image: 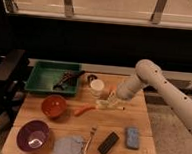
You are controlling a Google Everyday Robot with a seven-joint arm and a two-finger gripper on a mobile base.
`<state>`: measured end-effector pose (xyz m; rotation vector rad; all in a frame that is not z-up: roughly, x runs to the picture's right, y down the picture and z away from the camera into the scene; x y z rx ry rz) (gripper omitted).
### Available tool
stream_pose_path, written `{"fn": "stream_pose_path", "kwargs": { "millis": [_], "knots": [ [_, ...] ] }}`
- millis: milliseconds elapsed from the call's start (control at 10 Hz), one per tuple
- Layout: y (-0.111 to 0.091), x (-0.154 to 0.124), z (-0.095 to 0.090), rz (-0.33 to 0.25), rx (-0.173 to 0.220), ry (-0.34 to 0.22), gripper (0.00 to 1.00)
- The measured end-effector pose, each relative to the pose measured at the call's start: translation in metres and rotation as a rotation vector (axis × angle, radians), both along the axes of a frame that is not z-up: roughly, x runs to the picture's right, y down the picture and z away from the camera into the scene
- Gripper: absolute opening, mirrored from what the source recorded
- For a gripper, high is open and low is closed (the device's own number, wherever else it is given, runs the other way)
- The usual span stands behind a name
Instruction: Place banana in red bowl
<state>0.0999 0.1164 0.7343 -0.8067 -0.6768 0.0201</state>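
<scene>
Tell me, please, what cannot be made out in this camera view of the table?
- The gripper, well above the middle of the table beside the white cup: it merges with the banana, so contact cannot be told.
- The banana: partly covered by the gripper.
- The dark things in the green tray: too small to identify.
- The arm: cut off by the right edge.

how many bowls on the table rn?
2. The red bowl sits left of centre, before the green tray; the purple bowl is at the front-left corner. None seems hidden. The gripper hangs well above mid-table, right of both.
</scene>
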Motion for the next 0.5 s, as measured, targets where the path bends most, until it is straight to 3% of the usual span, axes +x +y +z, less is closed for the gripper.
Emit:
{"fn": "stream_pose_path", "kwargs": {
  "millis": [400, 500],
  "knots": [
    [-0.013, -0.059, -0.007, -0.072, 0.070, -0.101, 0.00],
    [-0.017, -0.092, -0.010, -0.091, 0.088, -0.145, 0.00]
  ]
}}
